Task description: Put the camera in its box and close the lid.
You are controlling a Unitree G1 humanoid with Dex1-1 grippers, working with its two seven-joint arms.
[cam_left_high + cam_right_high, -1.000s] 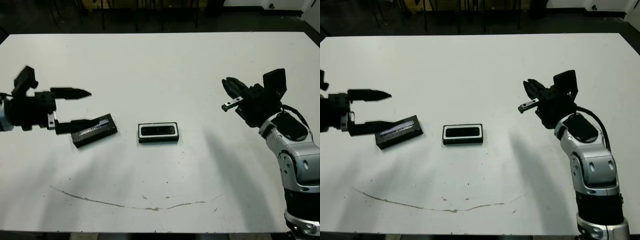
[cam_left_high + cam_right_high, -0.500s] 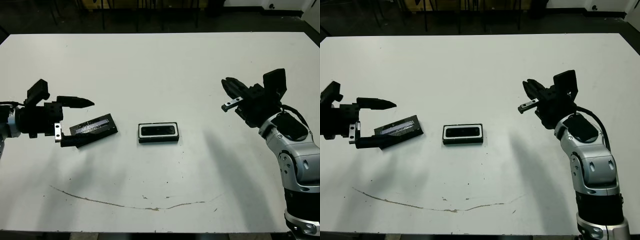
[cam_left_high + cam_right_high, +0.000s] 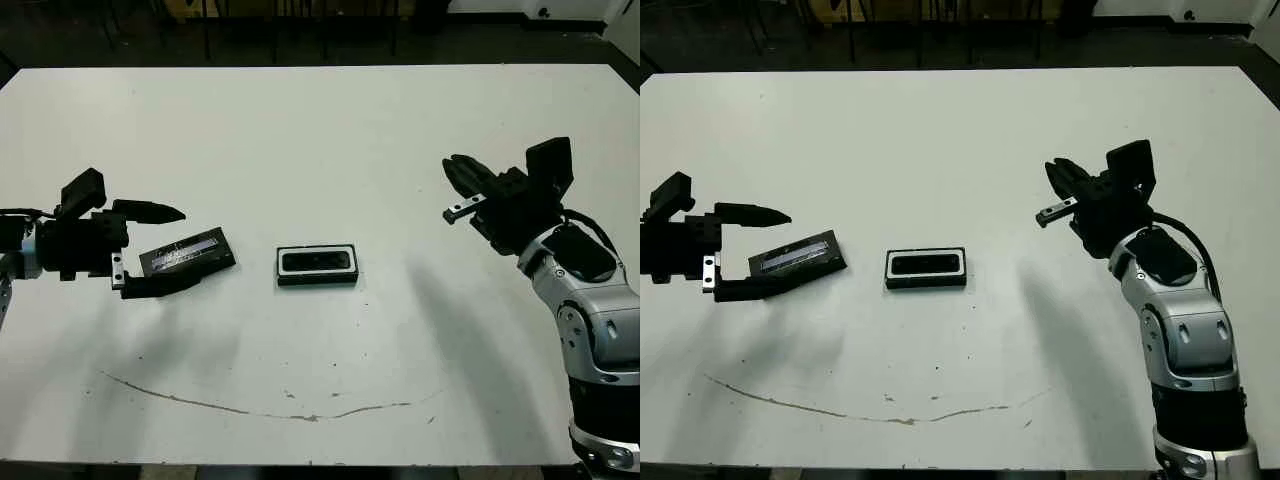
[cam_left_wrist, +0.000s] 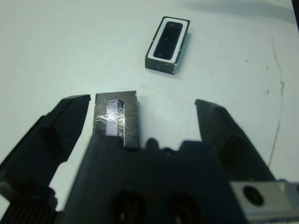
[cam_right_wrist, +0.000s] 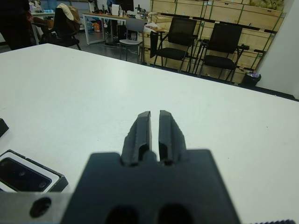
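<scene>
The camera [image 3: 318,262] already lies inside the box [image 3: 317,266], a dark bar framed by the white lining, near the middle of the surface [image 3: 320,120]. What seems left is the lid [image 3: 187,258], which lies flat on the surface to the robot's left of the box, a little apart from it, label strip up.

The left tool [image 3: 148,248] is wide open and holds nothing. Its two fingers straddle the lid's outer end: one hangs above and beyond the lid, the other lies along the lid's near edge, too close to tell whether it touches. In the left wrist view the lid [image 4: 115,119] sits between the spread fingers, closer to one of them, with its long axis running roughly along the reach of the tool towards the box [image 4: 167,45].

The right tool [image 3: 456,190] hovers well to the other side of the box, fingers nearly together with only a thin slit, gripping nothing. The left arm is plainly the nearer one for taking the lid and carrying it across.
</scene>
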